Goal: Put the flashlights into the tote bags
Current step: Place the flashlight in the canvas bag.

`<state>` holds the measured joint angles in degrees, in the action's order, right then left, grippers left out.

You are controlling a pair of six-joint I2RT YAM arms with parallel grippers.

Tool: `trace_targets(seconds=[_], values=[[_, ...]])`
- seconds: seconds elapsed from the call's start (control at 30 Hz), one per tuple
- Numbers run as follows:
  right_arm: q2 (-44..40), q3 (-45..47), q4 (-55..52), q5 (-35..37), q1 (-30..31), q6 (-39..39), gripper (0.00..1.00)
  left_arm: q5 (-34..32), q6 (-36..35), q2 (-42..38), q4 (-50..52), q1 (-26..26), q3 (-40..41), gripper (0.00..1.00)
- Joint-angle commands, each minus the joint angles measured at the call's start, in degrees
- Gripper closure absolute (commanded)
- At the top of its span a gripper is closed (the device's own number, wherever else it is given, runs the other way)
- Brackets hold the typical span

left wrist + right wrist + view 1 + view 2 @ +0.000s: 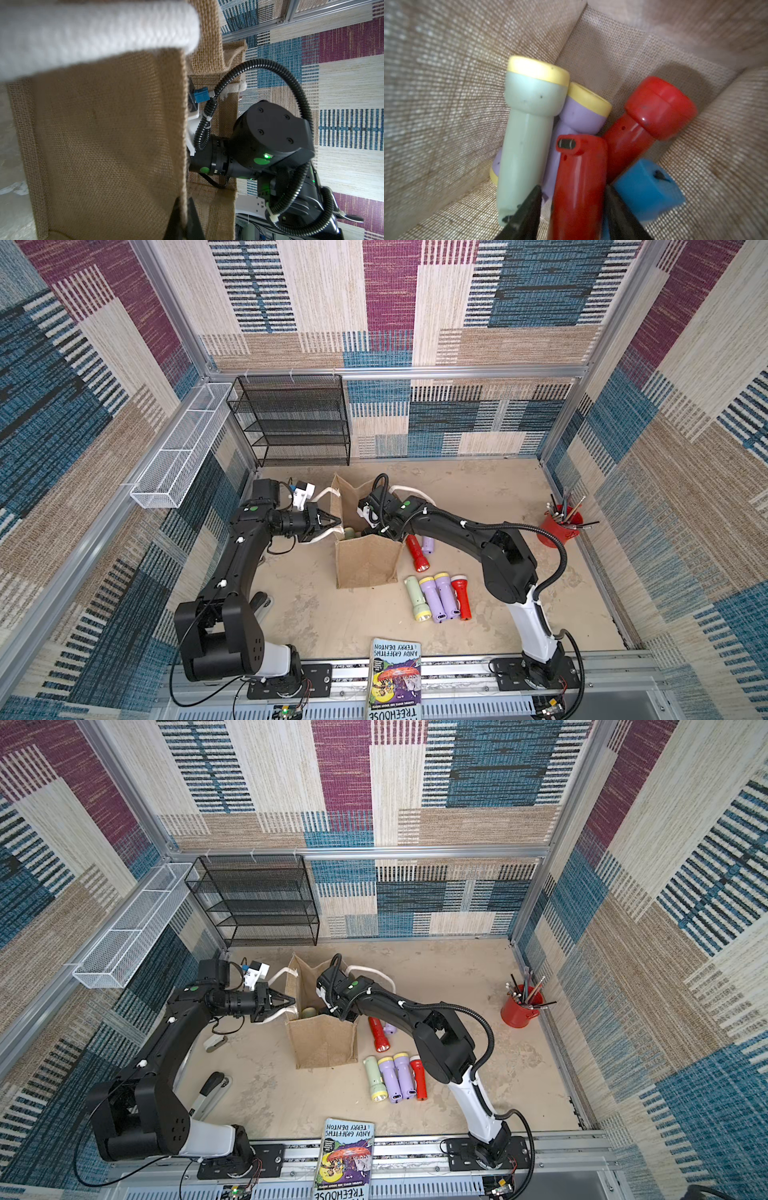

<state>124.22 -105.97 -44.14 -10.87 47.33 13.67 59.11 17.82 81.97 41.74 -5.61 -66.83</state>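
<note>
Left gripper (333,524): jaws being pressed together on bag (365,568) rim, burlap being pinched.
Right gripper (572,187): being held inside bag, jaws spread either side of red flashlight (579,166), gap being shown at one jaw.
Other flashlights (527,128) being seen in bag beside it.
Six loose flashlights (440,597) being seen on table (311,614), right of bag.

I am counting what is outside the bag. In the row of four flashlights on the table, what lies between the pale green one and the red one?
Two lilac flashlights with yellow heads, lying side by side; both top views show this.
</note>
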Motion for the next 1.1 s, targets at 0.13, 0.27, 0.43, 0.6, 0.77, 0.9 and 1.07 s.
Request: trace_targets(seconds=[0.13,0.27,0.43,0.6,0.77,0.9,1.07], values=[[-4.9,-2.7,-1.2,-3.8,0.0,-2.4,0.42,1.4,-0.2,-0.3,-1.2,-0.1,0.3,1.00],[-9.6,-1.9,1.7,-8.4,-0.1,-3.7,0.41,1.1,-0.2,-0.4,-1.2,-0.1,0.3,1.00],[-17.0,0.0,5.8,-6.7,-0.2,-4.1,0.40,1.1,0.0,-0.5,-1.4,-0.1,0.3,1.00],[-26.5,5.7,10.1,-1.1,-2.2,-2.7,0.40,1.0,-0.1,-0.5,-1.4,-0.1,0.4,1.00],[-38.4,18.3,15.2,3.5,-8.8,3.1,0.36,0.9,-0.1,-0.4,-1.4,-0.1,0.3,1.00],[-46.1,29.2,14.3,8.4,-17.0,11.5,0.31,0.7,-0.1,-0.2,-1.4,-0.2,0.3,1.00],[-50.1,41.5,15.0,6.4,-24.1,16.6,0.29,0.6,0.1,0.3,-1.4,-0.2,-0.1,1.00]])
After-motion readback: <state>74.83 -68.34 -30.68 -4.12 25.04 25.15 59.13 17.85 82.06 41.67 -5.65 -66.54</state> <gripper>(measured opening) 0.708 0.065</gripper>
